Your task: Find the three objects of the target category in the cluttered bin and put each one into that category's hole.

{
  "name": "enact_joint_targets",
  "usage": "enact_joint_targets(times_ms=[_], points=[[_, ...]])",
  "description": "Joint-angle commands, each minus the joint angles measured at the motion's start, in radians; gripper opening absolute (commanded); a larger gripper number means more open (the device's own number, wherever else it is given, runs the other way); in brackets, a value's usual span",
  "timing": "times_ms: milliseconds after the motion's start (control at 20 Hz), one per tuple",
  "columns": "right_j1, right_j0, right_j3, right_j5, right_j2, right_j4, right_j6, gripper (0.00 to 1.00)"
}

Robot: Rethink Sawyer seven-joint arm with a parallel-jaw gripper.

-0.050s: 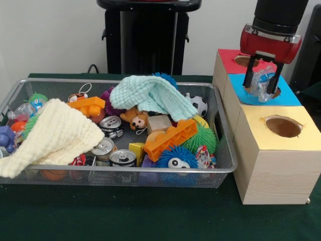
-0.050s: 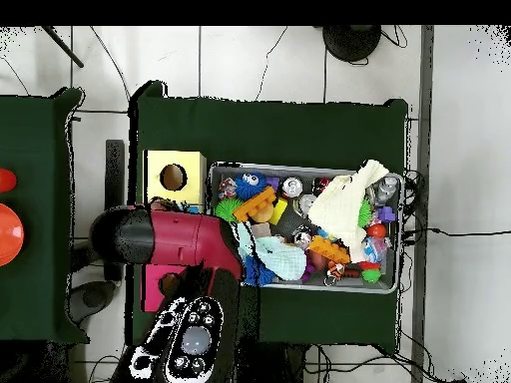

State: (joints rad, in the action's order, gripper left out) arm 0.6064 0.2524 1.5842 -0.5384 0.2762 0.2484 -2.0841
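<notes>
My gripper (image 1: 262, 90) hangs over the hole in the blue-topped box (image 1: 291, 96), shut on a crumpled clear plastic item (image 1: 263, 81) held between its two black fingers (image 1: 248, 80). The item sits just above the blue hole, which it mostly hides. A red-topped box (image 1: 226, 56) stands behind the blue one. A yellow-topped box (image 1: 261, 116) with an open round hole (image 1: 283, 126) stands in front. In the overhead view the red arm (image 2: 190, 239) covers the gripper and the blue box; only the yellow box (image 2: 174, 178) shows whole.
The wire bin (image 1: 125, 172) at left holds several drink cans (image 1: 122, 157), an orange brick (image 1: 170, 139), fuzzy balls (image 1: 176, 156), a small soccer ball (image 1: 199, 105), a yellow cloth (image 1: 55, 135) and a mint cloth (image 1: 150, 94). Seen from overhead, the bin (image 2: 299, 167) lies right of the boxes.
</notes>
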Motion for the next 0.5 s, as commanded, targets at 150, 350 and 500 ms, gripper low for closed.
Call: enact_joint_targets(times_ms=[150,350,500], points=[[-0.034,0.046,0.006,-0.104,0.008,0.049,-0.282,0.0],[-0.048,0.087,0.005,-0.131,0.047,0.043,-0.298,0.0],[-0.06,0.112,0.014,-0.12,0.072,0.037,-0.303,0.0]])
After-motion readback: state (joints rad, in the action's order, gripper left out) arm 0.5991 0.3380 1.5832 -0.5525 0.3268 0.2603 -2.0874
